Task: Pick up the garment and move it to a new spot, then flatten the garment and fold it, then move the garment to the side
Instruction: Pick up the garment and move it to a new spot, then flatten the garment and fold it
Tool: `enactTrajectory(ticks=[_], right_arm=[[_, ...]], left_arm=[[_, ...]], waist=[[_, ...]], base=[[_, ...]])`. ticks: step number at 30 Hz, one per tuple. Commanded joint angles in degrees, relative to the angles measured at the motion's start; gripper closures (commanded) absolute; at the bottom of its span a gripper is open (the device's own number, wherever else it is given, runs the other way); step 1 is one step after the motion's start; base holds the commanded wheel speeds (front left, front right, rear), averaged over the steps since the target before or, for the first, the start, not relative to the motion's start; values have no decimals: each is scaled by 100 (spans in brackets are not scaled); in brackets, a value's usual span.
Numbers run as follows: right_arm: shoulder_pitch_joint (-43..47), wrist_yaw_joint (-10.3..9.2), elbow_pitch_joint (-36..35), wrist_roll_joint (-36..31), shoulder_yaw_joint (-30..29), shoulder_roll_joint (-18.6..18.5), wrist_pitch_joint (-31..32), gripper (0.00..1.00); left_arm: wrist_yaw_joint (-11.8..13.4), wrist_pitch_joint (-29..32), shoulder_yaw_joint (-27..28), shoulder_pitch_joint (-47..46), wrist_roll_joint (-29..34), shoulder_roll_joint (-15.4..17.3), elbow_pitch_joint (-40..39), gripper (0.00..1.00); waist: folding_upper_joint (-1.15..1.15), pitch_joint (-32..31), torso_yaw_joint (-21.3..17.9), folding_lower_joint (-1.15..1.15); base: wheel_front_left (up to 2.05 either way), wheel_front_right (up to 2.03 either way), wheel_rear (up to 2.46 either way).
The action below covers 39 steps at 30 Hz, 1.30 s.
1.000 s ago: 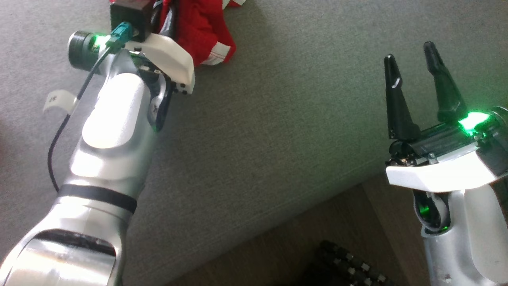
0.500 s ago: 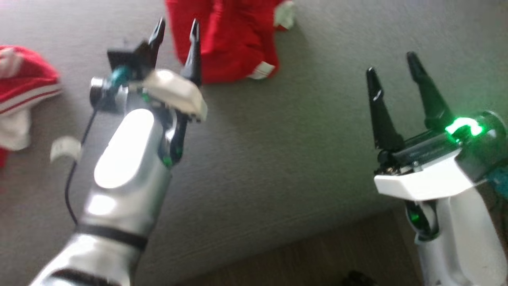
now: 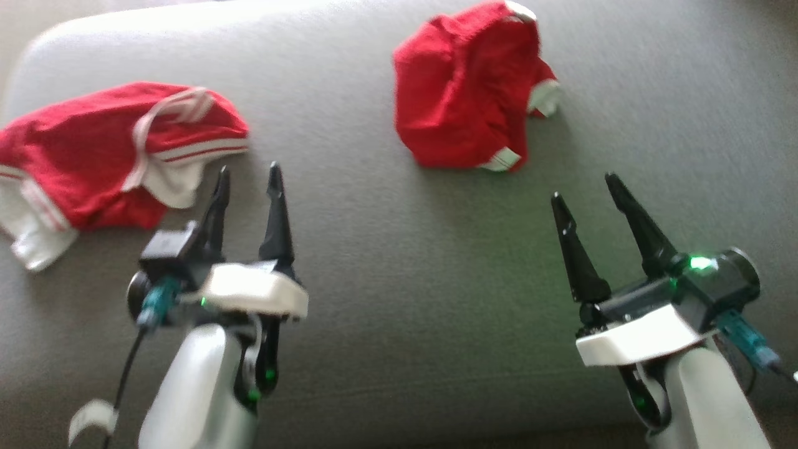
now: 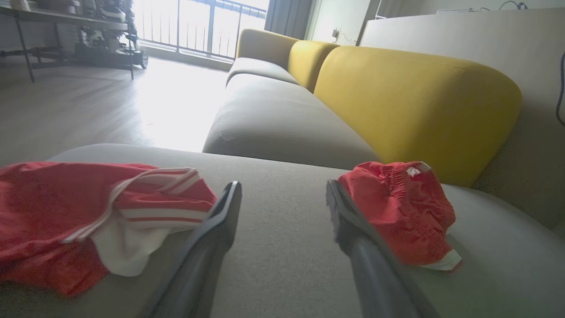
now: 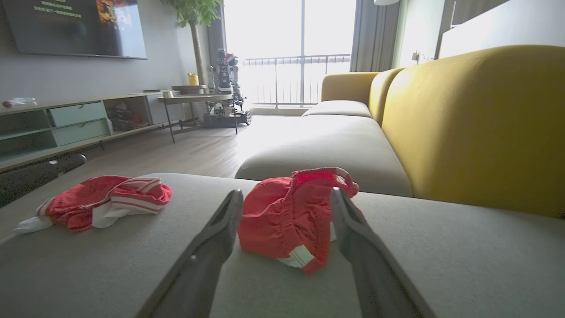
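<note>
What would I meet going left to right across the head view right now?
Red garment with white stripes → left end effector, open → crumpled red garment, farther back on the grey cushion → right end effector, open.

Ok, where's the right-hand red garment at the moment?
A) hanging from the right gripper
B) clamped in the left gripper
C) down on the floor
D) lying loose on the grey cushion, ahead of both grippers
D: the right-hand red garment lies bunched on the grey cushion, apart from the left gripper and the right gripper, whose jaws both stand open and empty.
</note>
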Motion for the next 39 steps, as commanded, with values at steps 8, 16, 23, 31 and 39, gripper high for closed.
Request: enactTrajectory(ticks=[8,16,23,31,39], right_arm=[[158,-1,-66,-144,-18,-37,-37,0],[621,-1,-24,-114,-300,-37,-37,0],[936,-1,3,-92,-337,-37,-37,0],[980,-1,19,-36,-268,-37,-37,0],[956,-1,7,19,-319,-37,-37,0]], left_arm=[[82,-68,408,953,520,82,-1031,0],[219,-69,498,1574,933,82,-1383,0],[157,-69,547,1916,1134,82,-1456,0],[147,-69,601,1982,1227,82,-1487,0],[126,-69,583,1978,1278,82,-1489,0]], waist=[[0,-464,457,1],[0,-791,513,1],[0,-967,447,1],[0,-980,352,1],[0,-967,305,1]], base=[[0,0,0],[0,0,0],[0,0,0],[0,0,0],[0,0,0]])
